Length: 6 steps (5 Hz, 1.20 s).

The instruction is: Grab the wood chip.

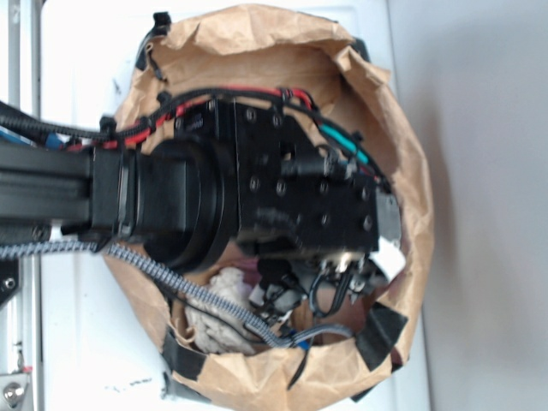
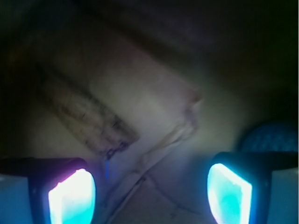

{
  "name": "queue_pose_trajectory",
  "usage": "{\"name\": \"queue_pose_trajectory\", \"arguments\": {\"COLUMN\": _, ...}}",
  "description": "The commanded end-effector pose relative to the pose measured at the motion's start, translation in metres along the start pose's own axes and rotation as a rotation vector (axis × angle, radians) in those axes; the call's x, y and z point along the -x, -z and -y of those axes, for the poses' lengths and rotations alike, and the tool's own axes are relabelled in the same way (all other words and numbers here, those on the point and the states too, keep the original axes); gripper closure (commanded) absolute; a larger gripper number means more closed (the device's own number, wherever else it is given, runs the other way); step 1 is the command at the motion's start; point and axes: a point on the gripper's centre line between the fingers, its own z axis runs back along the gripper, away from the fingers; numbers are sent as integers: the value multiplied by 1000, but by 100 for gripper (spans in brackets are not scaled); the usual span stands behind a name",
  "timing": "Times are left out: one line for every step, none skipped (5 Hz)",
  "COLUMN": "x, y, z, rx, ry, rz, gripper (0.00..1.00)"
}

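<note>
In the wrist view the wood chip (image 2: 88, 116) is a flat, rough, brownish strip. It lies slantwise on the crumpled paper floor, ahead of my left fingertip (image 2: 72, 198). My gripper (image 2: 149, 191) is open and its pads glow bright. Only creased paper shows between them, and they do not touch the chip. The blue ball (image 2: 273, 135) peeks out beyond the right fingertip (image 2: 229, 193). In the exterior view my arm's black wrist block (image 1: 291, 188) hangs low inside the paper-lined bowl and hides the chip and the ball.
The bowl is lined with crumpled brown paper (image 1: 257, 43) held by black tape (image 1: 381, 334). An off-white paper wad (image 1: 218, 304) lies inside by the near rim. Cables (image 1: 171, 278) trail along the arm. The bowl sits on a white surface (image 1: 77, 325).
</note>
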Motion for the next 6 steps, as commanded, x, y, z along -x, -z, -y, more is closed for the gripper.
{"name": "queue_pose_trajectory", "arguments": {"x": -17, "y": 6, "z": -1, "rx": -11, "ry": 162, "rz": 67, "gripper": 0}}
{"name": "queue_pose_trajectory", "arguments": {"x": -21, "y": 10, "z": -7, "rx": 40, "ry": 209, "rz": 65, "gripper": 0}}
{"name": "queue_pose_trajectory", "arguments": {"x": -25, "y": 10, "z": -16, "rx": 99, "ry": 259, "rz": 76, "gripper": 0}}
{"name": "queue_pose_trajectory", "arguments": {"x": -25, "y": 4, "z": -18, "rx": 108, "ry": 288, "rz": 83, "gripper": 0}}
{"name": "queue_pose_trajectory", "arguments": {"x": -26, "y": -3, "z": -17, "rx": 119, "ry": 311, "rz": 103, "gripper": 0}}
{"name": "queue_pose_trajectory", "arguments": {"x": -24, "y": 6, "z": -14, "rx": 120, "ry": 343, "rz": 113, "gripper": 0}}
